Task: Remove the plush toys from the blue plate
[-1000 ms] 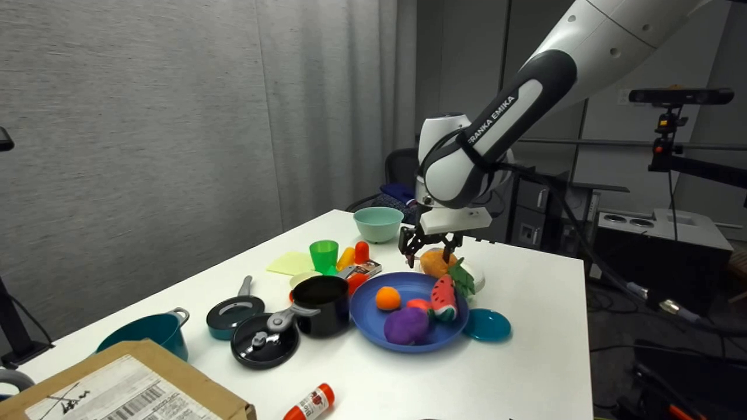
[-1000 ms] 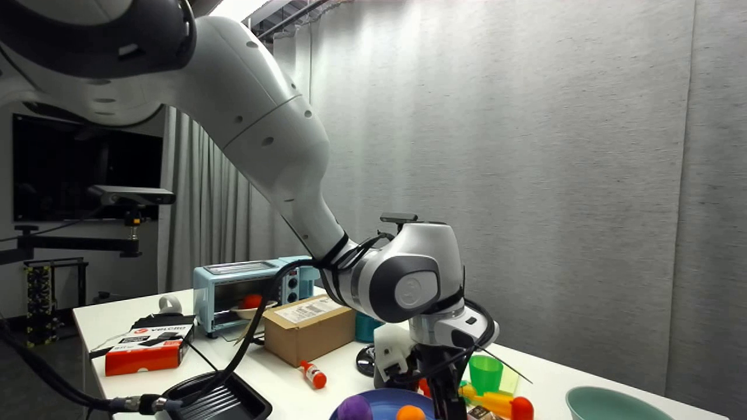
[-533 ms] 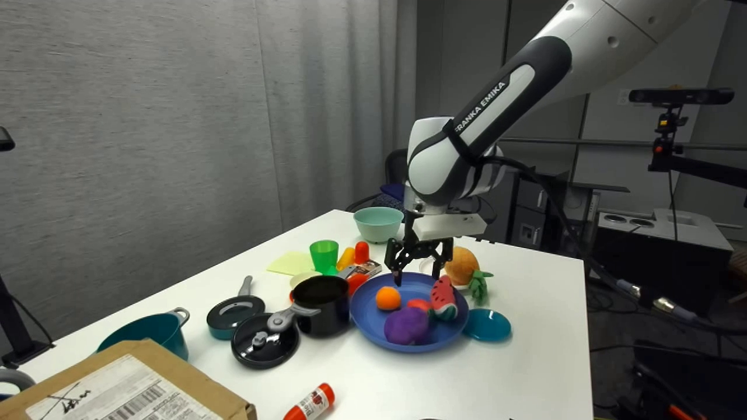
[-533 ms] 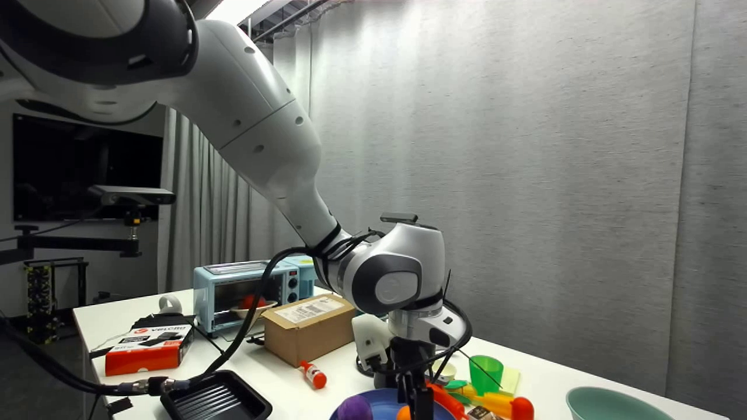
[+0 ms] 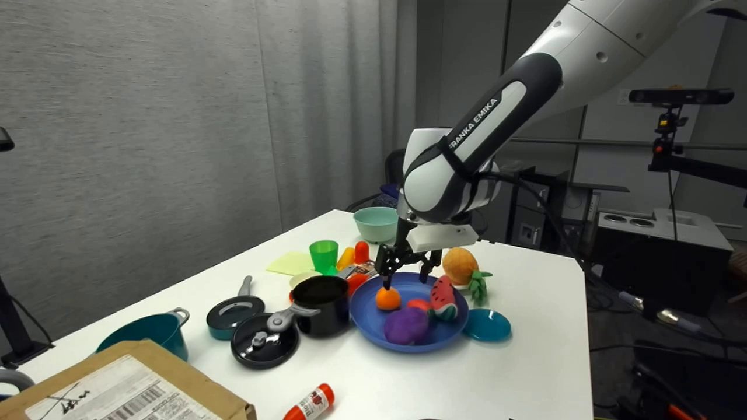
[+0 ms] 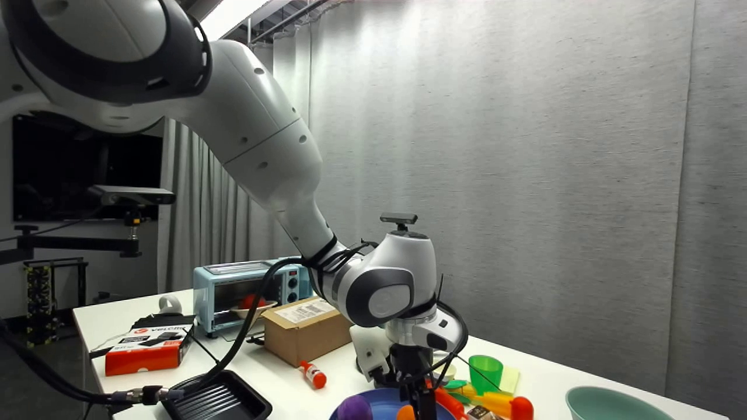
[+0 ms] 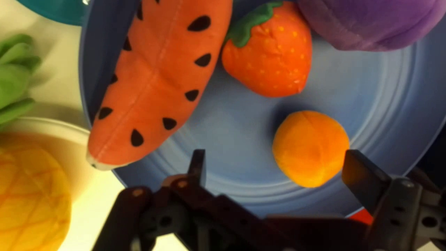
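Observation:
On the blue plate (image 5: 366, 326) lie the plush toys: a round orange (image 7: 310, 150), a red strawberry (image 7: 271, 52), a purple one (image 7: 373, 21) and a watermelon slice (image 7: 156, 76) against the rim. My gripper (image 7: 275, 158) stands open over the plate with nothing held. In the wrist view the orange shows between the fingers, nearer the right fingertip (image 7: 362, 174); whether they touch cannot be told. An exterior view has the gripper (image 5: 405, 283) just above and behind the orange. A pineapple plush (image 5: 460, 266) sits off the plate on a pale dish (image 7: 80, 153).
Close by the plate stand a black pot (image 5: 321, 303) and a small teal dish (image 5: 488, 325). Farther back are a green cup (image 5: 324, 255) and a pale teal bowl (image 5: 378, 223). A cardboard box (image 6: 306, 332) and a black tray (image 6: 222, 399) also share the table.
A second ago my gripper was over the pineapple; it has moved away across the plate and lowered towards the orange. The pineapple has turned and settled slightly to the right.

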Available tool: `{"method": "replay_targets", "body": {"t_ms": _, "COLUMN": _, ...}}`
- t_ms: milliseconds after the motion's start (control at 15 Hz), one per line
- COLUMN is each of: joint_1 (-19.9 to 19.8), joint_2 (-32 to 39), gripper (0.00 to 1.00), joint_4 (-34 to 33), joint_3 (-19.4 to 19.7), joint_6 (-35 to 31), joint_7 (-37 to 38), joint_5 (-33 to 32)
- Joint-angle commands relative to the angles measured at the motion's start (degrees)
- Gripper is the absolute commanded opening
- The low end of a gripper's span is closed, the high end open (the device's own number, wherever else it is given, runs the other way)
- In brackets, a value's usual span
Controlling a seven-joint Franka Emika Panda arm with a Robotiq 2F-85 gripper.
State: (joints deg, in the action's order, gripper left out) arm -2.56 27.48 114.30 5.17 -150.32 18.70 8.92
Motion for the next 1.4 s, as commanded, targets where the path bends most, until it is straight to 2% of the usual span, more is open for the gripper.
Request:
{"method": "replay_targets", "body": {"t_ms": 0, "joint_1": 2.6, "joint_2": 2.4, "gripper": 1.0, "joint_4": -1.0, "joint_3": 1.3, "joint_6": -3.8, "joint_7": 2.2, "joint_5": -1.9}}
{"method": "replay_targets", "body": {"t_ms": 133, "joint_1": 3.1, "joint_2": 3.6, "gripper": 1.0, "joint_4": -1.5, "joint_3": 0.9, "joint_6": -3.6, "joint_7": 2.1, "joint_5": -1.5}}
{"method": "replay_targets", "body": {"t_ms": 200, "joint_1": 3.6, "joint_2": 4.4, "gripper": 0.75, "joint_4": -1.7, "joint_3": 1.1, "joint_6": -3.9, "joint_7": 2.4, "joint_5": -1.7}}
{"method": "replay_targets", "body": {"t_ms": 267, "joint_1": 4.1, "joint_2": 4.9, "gripper": 0.74, "joint_4": -1.9, "joint_3": 1.5, "joint_6": -4.2, "joint_7": 2.8, "joint_5": -2.1}}
{"method": "replay_targets", "body": {"t_ms": 467, "joint_1": 5.3, "joint_2": 5.6, "gripper": 0.49, "joint_4": -2.4, "joint_3": 2.4, "joint_6": -6.6, "joint_7": 3.4, "joint_5": -2.7}}
{"method": "replay_targets", "body": {"t_ms": 867, "joint_1": 6.7, "joint_2": 5.3, "gripper": 0.07, "joint_4": -2.9, "joint_3": 5.8, "joint_6": -11.7, "joint_7": 3.6, "joint_5": -5.0}}
{"method": "replay_targets", "body": {"t_ms": 933, "joint_1": 6.6, "joint_2": 5.0, "gripper": 0.02, "joint_4": -2.8, "joint_3": 6.2, "joint_6": -11.4, "joint_7": 3.3, "joint_5": -5.3}}
{"method": "replay_targets", "body": {"t_ms": 1133, "joint_1": 5.4, "joint_2": 2.9, "gripper": 0.03, "joint_4": -1.7, "joint_3": 7.3, "joint_6": -9.1, "joint_7": 2.4, "joint_5": -5.7}}
{"method": "replay_targets", "body": {"t_ms": 1333, "joint_1": 5.7, "joint_2": 1.2, "gripper": 0.04, "joint_4": -0.7, "joint_3": 12.2, "joint_6": -8.5, "joint_7": 5.5, "joint_5": -6.6}}
